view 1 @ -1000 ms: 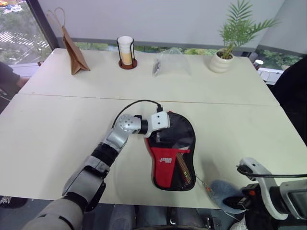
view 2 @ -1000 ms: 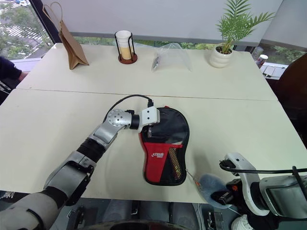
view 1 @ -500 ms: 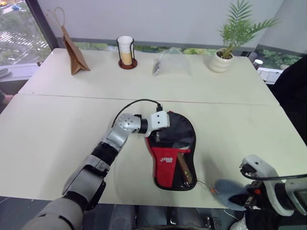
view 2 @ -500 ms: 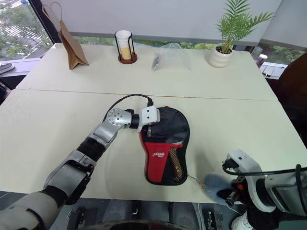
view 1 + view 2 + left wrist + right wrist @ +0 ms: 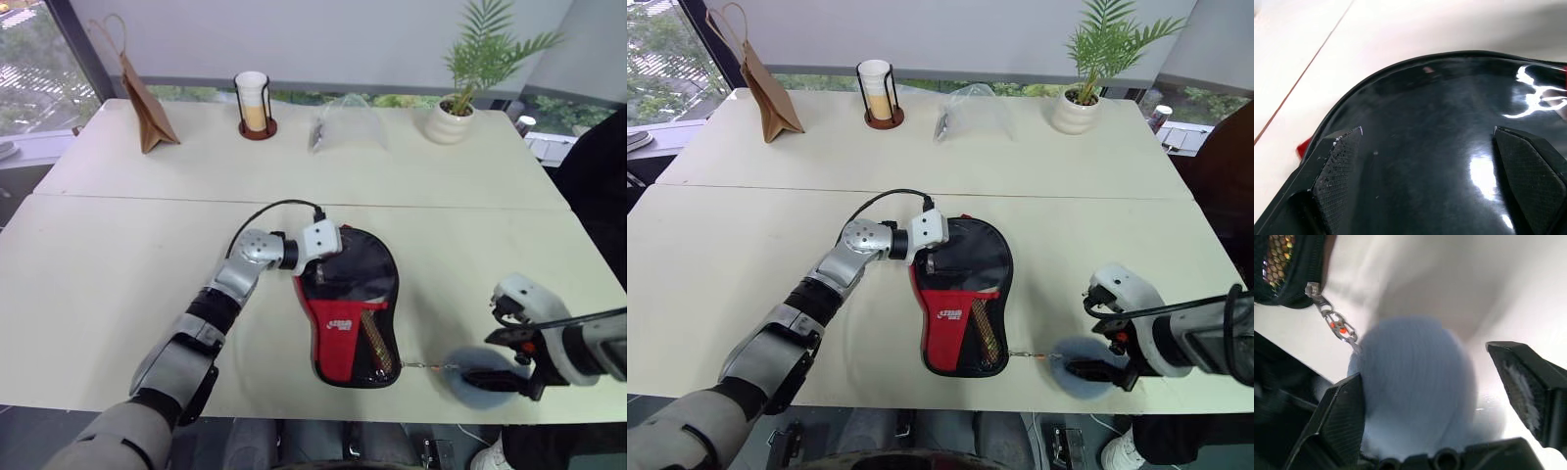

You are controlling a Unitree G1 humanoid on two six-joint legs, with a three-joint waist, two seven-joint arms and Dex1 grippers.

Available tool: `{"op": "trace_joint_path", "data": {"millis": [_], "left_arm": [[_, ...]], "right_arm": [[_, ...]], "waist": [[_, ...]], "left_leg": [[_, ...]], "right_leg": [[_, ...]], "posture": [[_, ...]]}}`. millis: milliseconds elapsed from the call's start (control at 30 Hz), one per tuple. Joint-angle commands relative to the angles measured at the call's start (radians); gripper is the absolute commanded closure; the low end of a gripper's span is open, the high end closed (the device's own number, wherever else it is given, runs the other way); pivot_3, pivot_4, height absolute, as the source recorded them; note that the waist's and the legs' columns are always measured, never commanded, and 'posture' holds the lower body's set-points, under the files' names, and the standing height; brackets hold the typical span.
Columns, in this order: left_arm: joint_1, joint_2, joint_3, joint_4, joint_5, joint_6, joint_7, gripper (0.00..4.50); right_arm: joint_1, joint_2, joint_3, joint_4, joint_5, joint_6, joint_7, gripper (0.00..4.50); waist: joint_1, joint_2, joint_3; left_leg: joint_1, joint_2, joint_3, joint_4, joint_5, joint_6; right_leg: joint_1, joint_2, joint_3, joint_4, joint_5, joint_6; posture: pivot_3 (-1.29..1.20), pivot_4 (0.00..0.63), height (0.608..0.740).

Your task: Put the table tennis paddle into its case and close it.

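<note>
A: Where was the case (image 5: 351, 305)?

B: Flat on the near half of the white table (image 5: 118, 264), round black end away from the robot, red panel and mesh pocket toward the front edge. The paddle's striped handle (image 5: 375, 343) showed through the mesh, so the paddle was inside.

A: And the left gripper (image 5: 312, 269)?

B: At the case's upper left edge, over the black fabric. In the left wrist view its two fingers (image 5: 1337, 166) stood wide apart with the glossy black surface between them, clamped on nothing.

A: The right one?

B: The right gripper (image 5: 1097, 370) was near the table's front edge, to the right of the case. A short metal chain (image 5: 1334, 323) ran from the case's zip corner to a pale blue fluffy ball (image 5: 1415, 382). The ball lay between the spread fingers (image 5: 1342, 416); one finger was against it, the other stood clear of it, so the jaws were parted, not squeezing.

A: Anything else on the table?

B: Along the far side: a brown paper bag (image 5: 145, 103), a cup in a black holder (image 5: 255, 103), a clear plastic bag (image 5: 348, 122) and a potted plant (image 5: 456, 98).
</note>
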Motion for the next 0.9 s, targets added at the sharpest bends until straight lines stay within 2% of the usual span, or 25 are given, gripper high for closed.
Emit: {"op": "trace_joint_path", "data": {"millis": [33,133,333,567,900], "left_arm": [[-0.062,0.032,0.1,-0.087,-0.089,0.101,-0.023,0.0],[-0.07,0.078,0.155,-0.174,-0.154,0.195,-0.059,0.0],[0.007,0.254,0.251,-0.438,-0.283,0.405,-0.134,0.0],[0.18,0.453,0.339,-0.741,-0.426,0.608,-0.178,0.0],[0.343,0.568,0.454,-0.981,-0.592,0.766,-0.115,0.0]], "right_arm": [[-0.069,-0.019,-0.066,0.083,-0.117,-0.157,0.193,0.04],[-0.132,0.002,-0.068,0.118,-0.17,-0.247,0.277,0.04],[-0.273,0.045,-0.045,0.145,-0.2,-0.3,0.326,0.04],[-0.345,0.099,-0.053,0.133,-0.189,-0.281,0.354,0.04],[-0.422,0.197,-0.026,0.107,-0.171,-0.235,0.308,0.04]], "waist": [[-0.005,0.0,0.001],[-0.01,0.0,0.001],[-0.018,0.002,0.002],[-0.016,0.002,0.01],[-0.02,0.001,0.01]], "left_leg": [[-0.005,0.0,0.0,0.0,0.0,0.0],[-0.019,-0.002,0.0,0.002,0.001,0.001],[-0.019,-0.003,-0.002,0.001,0.001,0.001],[-0.015,-0.001,-0.002,0.002,0.003,-0.003],[-0.012,0.0,0.0,0.004,0.005,-0.006]], "right_leg": [[-0.001,0.001,0.0,0.002,0.001,0.0],[-0.015,0.002,0.001,0.004,0.005,0.005],[-0.016,0.007,0.001,0.006,0.005,0.011],[-0.015,0.006,0.002,0.011,0.002,0.007],[-0.014,0.004,0.003,0.015,0.005,0.003]], "posture": [[0.0,0.15,0.734],[0.0,0.15,0.734],[0.0,0.15,0.734],[0.0,0.15,0.734],[0.0,0.15,0.734]]}}
